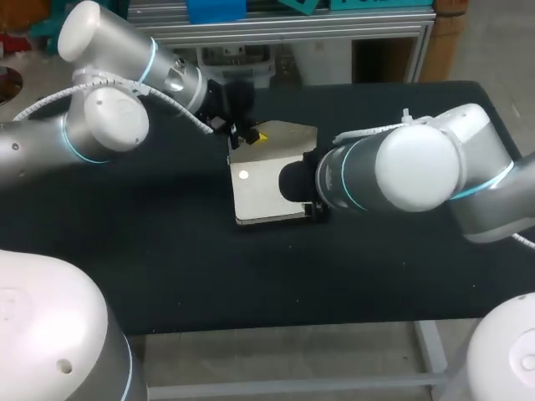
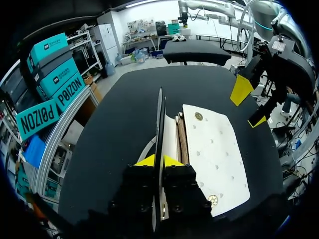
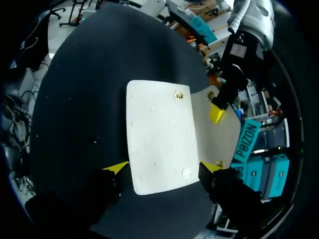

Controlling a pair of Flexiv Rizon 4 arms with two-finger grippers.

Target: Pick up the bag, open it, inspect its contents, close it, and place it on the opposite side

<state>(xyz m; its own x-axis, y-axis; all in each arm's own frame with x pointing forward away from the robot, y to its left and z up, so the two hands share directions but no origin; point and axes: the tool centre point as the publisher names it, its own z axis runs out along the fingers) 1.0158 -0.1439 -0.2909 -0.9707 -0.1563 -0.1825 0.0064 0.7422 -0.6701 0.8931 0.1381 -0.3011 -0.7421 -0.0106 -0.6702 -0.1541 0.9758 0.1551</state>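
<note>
The desk (image 1: 167, 251) has a black top on a pale metal frame. One cream bag (image 1: 263, 188) lies flat on it, near the middle and toward the far edge, its flap (image 1: 288, 138) lifted.

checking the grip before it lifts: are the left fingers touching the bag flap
Touching. Left wrist view: the flap stands on edge between the left fingers, both yellow tips pressed against it.

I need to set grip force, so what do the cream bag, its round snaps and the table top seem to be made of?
Cream flat bag: looks like smooth leather or imitation leather, matt, faintly dimpled; its lifted flap stands stiff on edge. Round gold snap: shiny, likely metal. Black table top: matt, possibly cloth or a rubber mat; cannot tell.
</note>
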